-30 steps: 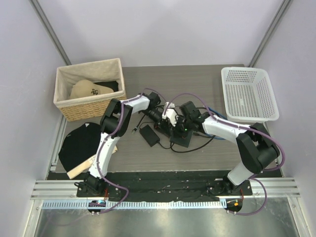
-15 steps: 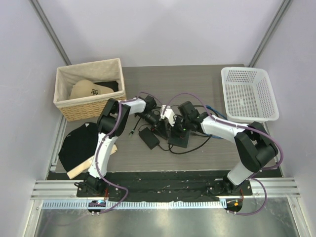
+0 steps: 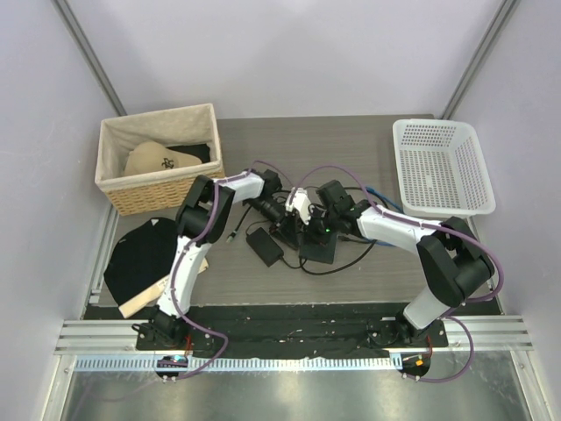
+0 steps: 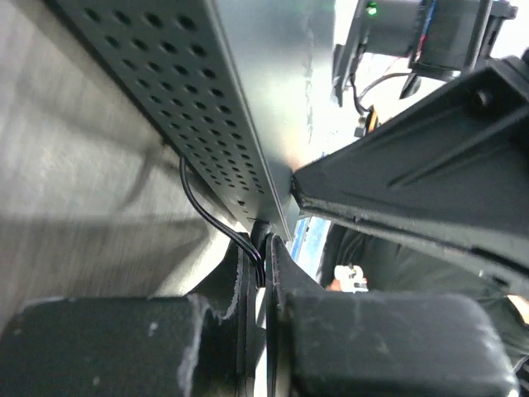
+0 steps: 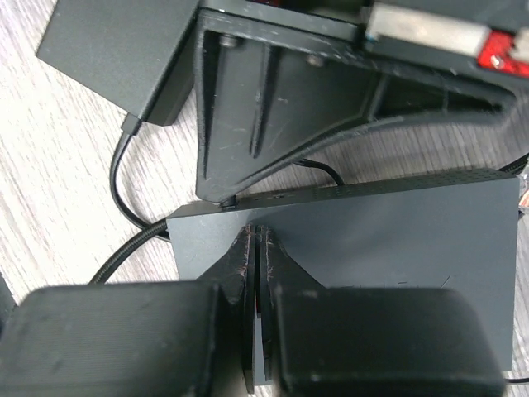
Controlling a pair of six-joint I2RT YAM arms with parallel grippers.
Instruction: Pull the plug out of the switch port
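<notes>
At centre of the top view, switch (image 3: pixel 317 253) and adapter brick (image 3: pixel 264 243) are seen nudged slightly versus a second ago, with the left gripper (image 4: pixel 263 248) shifted slightly too; no unplugging is indicated. Left jaws are pinched on a thin black cord (image 4: pixel 188 194) by the switch's perforated edge, not the blue one. On the switch top, the right gripper (image 5: pixel 258 240) is pressed down, fingers closed together. Further back, upper right of the switch, blue cable (image 3: pixel 375 192) is visible; plug and switch port are hidden.
</notes>
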